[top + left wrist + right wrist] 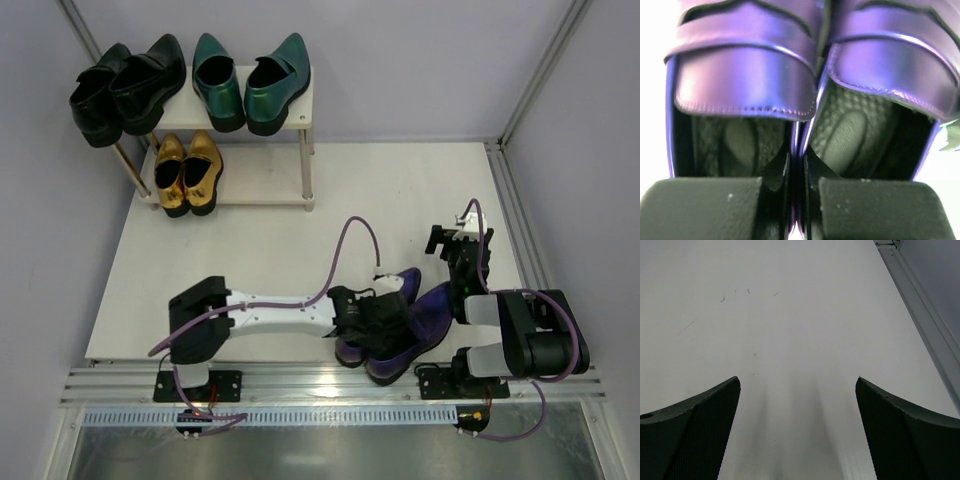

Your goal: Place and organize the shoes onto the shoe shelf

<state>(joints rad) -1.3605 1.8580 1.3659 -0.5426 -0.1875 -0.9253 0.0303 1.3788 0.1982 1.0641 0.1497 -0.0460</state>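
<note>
This is a robotics lab cell, not a home. A white table [400, 200] stands boxed in by plain pale walls [400, 60] and aluminium frame posts [545, 70]. Two robot arms [280, 305] are bolted to slotted metal rails [330, 382] at its near edge, with purple cables [356, 219] looping off them. The only homely things are a little shoe shelf [260, 175], glossy loafers [245, 85] on it, and a purple pair [432, 308] beside the arms.

Bright even light, glare on purple shoes [745, 75], blurred close-up
</note>
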